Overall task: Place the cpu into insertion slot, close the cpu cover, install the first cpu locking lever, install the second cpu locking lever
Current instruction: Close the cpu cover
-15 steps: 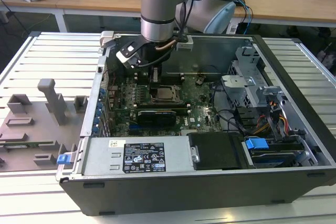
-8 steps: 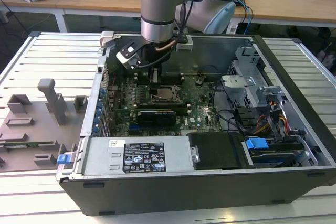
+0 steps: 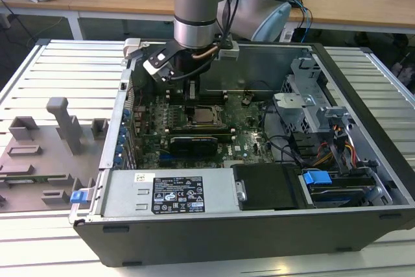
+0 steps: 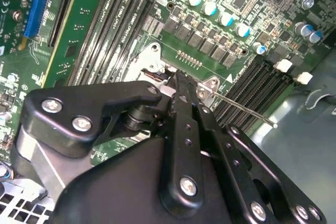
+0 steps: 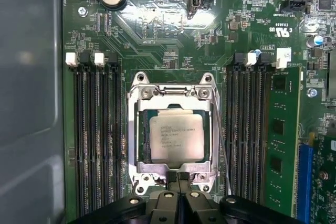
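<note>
**CPU seated and cover down; levers not yet latched**

A slatted metal desk (image 3: 71, 76) carries an open computer case (image 3: 259, 231) lying on its side. A grey fixture tray (image 3: 39, 160) sits on the desk at the exterior view's left. The robot arm (image 3: 198, 4) reaches down from the far side into the case, above the green motherboard (image 5: 157, 24).

On that board, between two banks of memory slots (image 5: 97, 140), sits the insertion slot (image 5: 143, 140). The cpu cover (image 5: 133, 140) lies flat over it, its silver frame ringing the socket. The cpu (image 5: 176, 137) rests in the slot with its grey face showing through the cover's window, square to the frame.

The jaws stand at one edge of the cover, on its midline. Their tips are pressed together with no gap showing in either wrist view. I cannot tell whether they pinch anything thin, such as a tab of the cover, and nothing larger is held.

One locking lever (image 4: 247, 110), a thin wire rod, runs along the side of the socket. In the second wrist view it slants up off the board, so it looks unlatched. I cannot make out the other lever.

By my reading, placing the chip and closing the cover are done, and both levers remain.
</note>
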`<state>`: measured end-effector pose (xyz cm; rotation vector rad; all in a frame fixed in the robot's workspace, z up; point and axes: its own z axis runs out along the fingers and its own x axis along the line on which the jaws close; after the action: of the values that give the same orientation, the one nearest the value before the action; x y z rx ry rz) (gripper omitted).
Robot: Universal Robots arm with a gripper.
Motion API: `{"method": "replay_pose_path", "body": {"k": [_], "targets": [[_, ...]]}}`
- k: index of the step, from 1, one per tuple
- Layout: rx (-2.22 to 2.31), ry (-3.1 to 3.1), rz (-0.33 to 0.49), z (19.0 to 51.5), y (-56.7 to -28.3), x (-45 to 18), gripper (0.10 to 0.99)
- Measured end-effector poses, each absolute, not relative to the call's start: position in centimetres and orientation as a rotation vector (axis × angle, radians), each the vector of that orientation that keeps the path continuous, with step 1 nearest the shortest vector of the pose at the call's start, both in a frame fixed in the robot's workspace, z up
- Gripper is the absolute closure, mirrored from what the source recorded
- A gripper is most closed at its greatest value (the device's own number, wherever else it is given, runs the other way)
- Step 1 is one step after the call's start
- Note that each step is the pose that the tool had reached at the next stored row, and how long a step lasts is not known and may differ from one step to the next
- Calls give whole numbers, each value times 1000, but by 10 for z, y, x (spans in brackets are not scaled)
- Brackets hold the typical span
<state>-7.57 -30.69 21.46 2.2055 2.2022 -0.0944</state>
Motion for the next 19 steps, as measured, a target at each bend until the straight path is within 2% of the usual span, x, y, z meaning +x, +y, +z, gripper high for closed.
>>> {"method": "replay_pose_path", "body": {"k": [9, 19], "targets": [[2195, 2213, -95, 206, -307, -75, 980], [2195, 2220, -105, 206, -307, -45, 980]]}}
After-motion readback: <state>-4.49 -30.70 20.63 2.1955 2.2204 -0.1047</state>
